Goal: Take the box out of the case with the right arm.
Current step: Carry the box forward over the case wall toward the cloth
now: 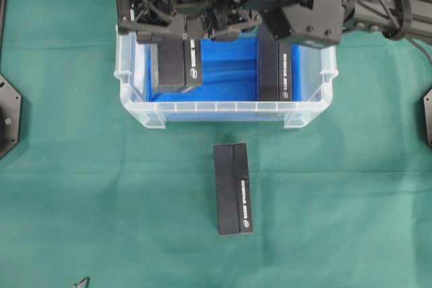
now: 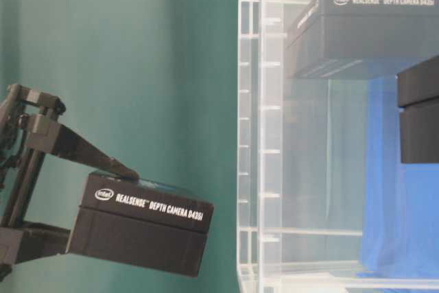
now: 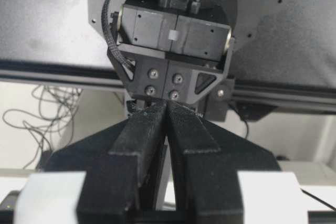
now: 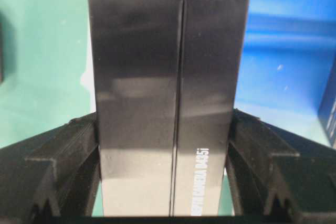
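The right arm [image 1: 378, 5] extends from the right edge of the overhead view across the top of the frame, its gripper [image 1: 172, 32] reaching past the middle to the left side. The right gripper's lattice fingers [image 4: 63, 171] stand apart and press against both sides of a black box [image 4: 168, 103], clamping it between them. The left gripper [image 3: 167, 145] has its two fingers [image 3: 136, 150] brought together, tips touching, with nothing between them.

One box [image 1: 177, 64] inside the case [image 1: 223, 107], one held above it; another box [image 1: 233, 189] before it.
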Robot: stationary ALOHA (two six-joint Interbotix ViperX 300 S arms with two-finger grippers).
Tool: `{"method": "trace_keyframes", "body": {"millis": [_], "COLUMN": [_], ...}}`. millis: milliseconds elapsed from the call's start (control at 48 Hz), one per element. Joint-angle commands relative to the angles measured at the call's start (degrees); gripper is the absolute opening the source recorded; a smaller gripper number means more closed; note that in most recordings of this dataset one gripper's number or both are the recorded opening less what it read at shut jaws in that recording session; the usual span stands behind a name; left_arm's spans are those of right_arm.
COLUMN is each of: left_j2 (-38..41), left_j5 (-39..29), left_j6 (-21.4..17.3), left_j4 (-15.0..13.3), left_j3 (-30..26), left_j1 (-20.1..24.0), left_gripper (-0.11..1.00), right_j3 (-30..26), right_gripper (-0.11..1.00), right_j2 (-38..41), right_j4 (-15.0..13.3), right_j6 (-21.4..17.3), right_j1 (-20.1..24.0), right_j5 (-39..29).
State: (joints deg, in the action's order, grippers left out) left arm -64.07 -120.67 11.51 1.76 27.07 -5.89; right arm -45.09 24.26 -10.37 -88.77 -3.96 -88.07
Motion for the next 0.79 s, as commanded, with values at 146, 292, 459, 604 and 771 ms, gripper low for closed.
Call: {"method": "trace_keyframes", "body": {"millis": [146,292,459,604,771], "left_j2": [0.2,0.3,0.1,0.0,0.0], "left_j5": [0.0,0.0,0.3,0.3,0.3], "left_j6": [-0.1,-0.2,-0.2,-0.2,-0.2], "left_j4": [0.1,0.1,0.1,0.1,0.1], "left_j3": [-0.2,0.1,0.4,0.5,0.5], "left_j1": [0.2,0.2,0.2,0.1,0.2], "left_gripper": [0.02,0.02,0.02,0.02,0.02], "right_j3": [-2.1,-2.1,-2.2,-2.1,-2.2], "right_gripper": [0.68,0.68,0.68,0.68,0.68], "right_j2": [-3.5,-3.6,-3.5,-3.4,-3.3], "right_j4": [-0.3,-0.9,-2.3,-3.1,-4.0], "right_j6": [-3.3,-6.3,-11.1,-14.7,-18.4], "right_j1": [4.0,7.0,11.3,14.9,18.8], "right_j5": [0.1,0.2,0.2,0.2,0.2]}}
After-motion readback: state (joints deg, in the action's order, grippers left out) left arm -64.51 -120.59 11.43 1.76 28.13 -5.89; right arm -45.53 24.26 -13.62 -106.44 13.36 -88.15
